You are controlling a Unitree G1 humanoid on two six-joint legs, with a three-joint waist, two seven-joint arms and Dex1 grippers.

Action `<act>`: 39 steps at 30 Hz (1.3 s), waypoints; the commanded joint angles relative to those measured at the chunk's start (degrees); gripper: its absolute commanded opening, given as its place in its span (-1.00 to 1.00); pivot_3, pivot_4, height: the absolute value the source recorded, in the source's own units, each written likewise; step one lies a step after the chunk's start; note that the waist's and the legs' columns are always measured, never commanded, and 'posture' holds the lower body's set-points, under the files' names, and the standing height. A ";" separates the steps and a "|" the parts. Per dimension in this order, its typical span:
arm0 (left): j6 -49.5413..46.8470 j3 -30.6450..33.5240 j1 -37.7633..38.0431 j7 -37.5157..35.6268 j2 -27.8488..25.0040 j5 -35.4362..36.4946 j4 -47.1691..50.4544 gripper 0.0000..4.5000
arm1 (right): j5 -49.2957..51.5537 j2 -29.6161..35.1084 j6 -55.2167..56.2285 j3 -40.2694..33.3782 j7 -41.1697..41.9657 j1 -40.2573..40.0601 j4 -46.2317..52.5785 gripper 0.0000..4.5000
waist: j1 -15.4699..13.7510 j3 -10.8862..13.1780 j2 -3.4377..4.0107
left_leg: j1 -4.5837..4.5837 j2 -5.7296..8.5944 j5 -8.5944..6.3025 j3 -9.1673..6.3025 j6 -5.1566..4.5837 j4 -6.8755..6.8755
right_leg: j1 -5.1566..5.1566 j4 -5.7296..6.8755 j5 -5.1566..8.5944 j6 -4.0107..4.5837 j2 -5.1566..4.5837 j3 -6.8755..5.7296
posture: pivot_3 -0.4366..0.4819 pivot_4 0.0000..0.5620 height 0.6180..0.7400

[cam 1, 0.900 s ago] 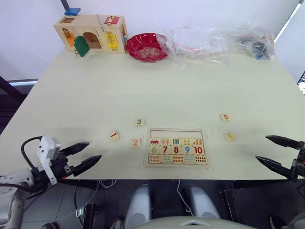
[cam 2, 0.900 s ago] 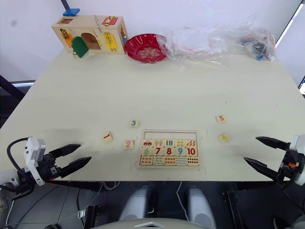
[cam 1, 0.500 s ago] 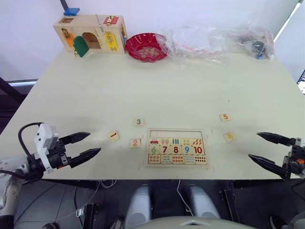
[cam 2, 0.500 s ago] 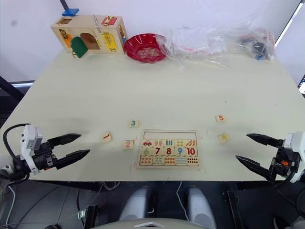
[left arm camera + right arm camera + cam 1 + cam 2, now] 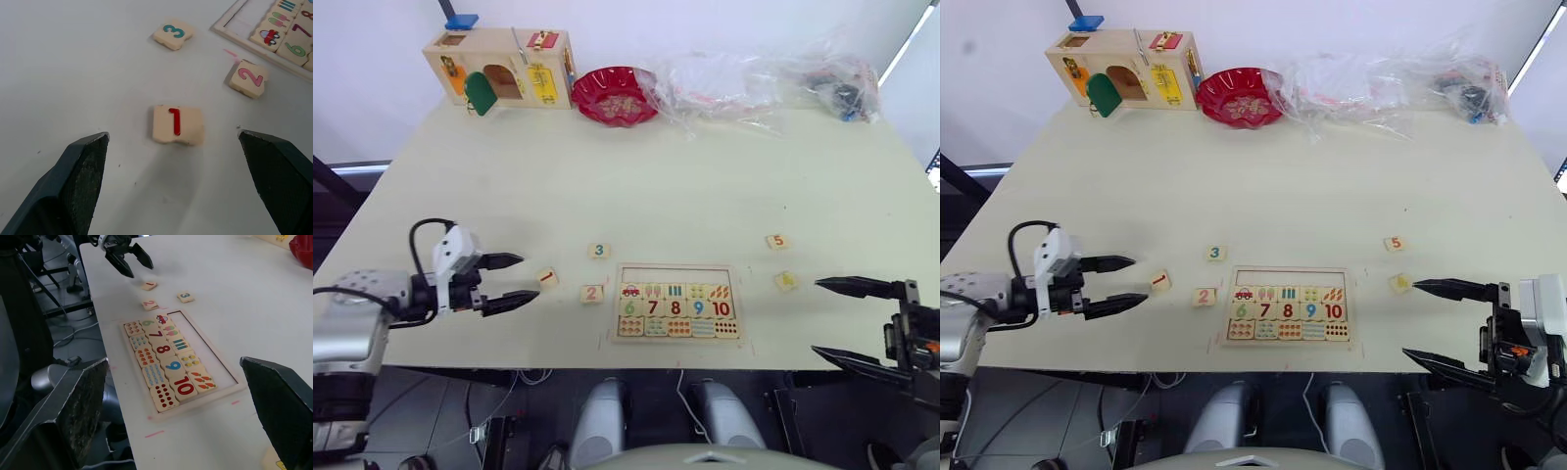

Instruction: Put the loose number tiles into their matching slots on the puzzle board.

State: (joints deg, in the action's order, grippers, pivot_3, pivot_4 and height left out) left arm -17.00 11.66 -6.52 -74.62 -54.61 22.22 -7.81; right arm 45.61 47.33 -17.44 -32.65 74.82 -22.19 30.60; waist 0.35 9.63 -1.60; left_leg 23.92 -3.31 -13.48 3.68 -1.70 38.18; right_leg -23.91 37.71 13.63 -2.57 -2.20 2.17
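Nothing has gone into the puzzle board (image 5: 676, 303) yet: the long recessed strip of matching slots (image 5: 675, 275) along its top row lies bare, all five spaces unfilled, while the three rows below it look complete (pictures, then numbers six to ten, then dots). Five loose tiles sit on the table (image 5: 636, 186), so the whole job is still ahead. I count three to the left of the board: the 1 tile (image 5: 176, 125), the 2 tile (image 5: 248, 78) just beside the board's corner, and the 3 tile (image 5: 172, 33) a little farther back. Two lie to the right: the 5 tile (image 5: 776, 241) and a yellow-marked tile (image 5: 785, 280), probably the 4. The left gripper (image 5: 516, 279) hovers low with its fingers apart, lined up on the 1 tile, touching nothing. The right gripper (image 5: 1440, 321) is spread wide too, one fingertip near the yellow-marked tile, holding nothing. At the far edge stand one wooden latch box (image 5: 499, 69), one red bowl (image 5: 614, 95) and a heap of clear plastic bags (image 5: 764, 83).
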 commanded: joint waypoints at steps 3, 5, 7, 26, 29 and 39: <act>-2.23 -5.00 -5.17 3.42 0.20 -3.63 2.54 1.00 | 0.20 -0.25 1.08 -3.00 -0.76 -0.94 1.72 1.00 | -0.06 0.00 0.00 | 0.00 0.01 0.00 0.01 -0.01 0.02 | 0.01 0.01 0.00 -0.01 0.07 0.02 | -0.05 -0.47 1.00; -3.31 -5.71 -5.26 4.09 0.08 -3.95 3.44 1.00 | 0.15 -0.56 1.28 -3.09 -0.95 -1.37 2.20 1.00 | -0.01 0.00 0.00 | -0.01 0.01 0.00 0.05 -0.01 0.01 | 0.00 0.01 0.00 -0.01 0.10 0.06 | -0.05 -0.47 1.00; -3.58 -6.05 -4.81 4.55 -0.13 -4.25 4.07 1.00 | 0.11 -0.93 1.53 -3.20 -1.08 -1.84 2.74 1.00 | 0.00 0.00 -0.01 | -0.01 0.01 0.00 0.06 0.00 0.01 | 0.00 0.01 0.00 -0.01 0.13 0.08 | -0.05 -0.47 1.00; -2.47 -5.91 -0.89 7.70 0.00 -5.59 5.86 -0.35 | -2.07 -1.50 4.60 -1.85 -0.82 -1.42 0.85 1.00 | 0.01 -0.01 -0.01 | -0.07 -0.01 0.00 0.13 -0.01 0.05 | 0.01 0.06 0.00 -0.02 0.12 0.15 | -0.05 -0.47 1.00; -6.95 -1.97 2.59 9.43 -0.33 -2.65 11.11 -0.35 | -2.41 -1.35 4.85 -1.27 -0.89 -0.83 0.39 1.00 | 0.27 -0.01 -0.01 | -0.08 -0.03 0.00 0.16 -0.01 0.04 | 0.01 0.06 -0.01 -0.02 0.10 0.19 | -0.05 -0.47 1.00; -59.52 10.48 4.19 42.71 13.63 2.17 46.58 -0.35 | -2.14 0.03 3.78 2.89 -0.33 4.78 -2.05 1.00 | 0.05 0.02 -0.10 | -0.14 0.00 0.00 0.05 -0.02 0.14 | 0.11 0.15 0.02 -0.13 0.11 0.14 | -0.05 -0.47 1.00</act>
State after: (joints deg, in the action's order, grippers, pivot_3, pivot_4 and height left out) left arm -67.61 19.28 -0.46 -35.84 -43.13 22.67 32.82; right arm 42.77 46.68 -13.61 -29.89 73.96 -18.35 28.65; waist 0.41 9.66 -1.71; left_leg 23.77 -3.28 -13.47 3.71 -1.72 38.35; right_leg -23.77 37.88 13.65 -2.72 -2.07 2.29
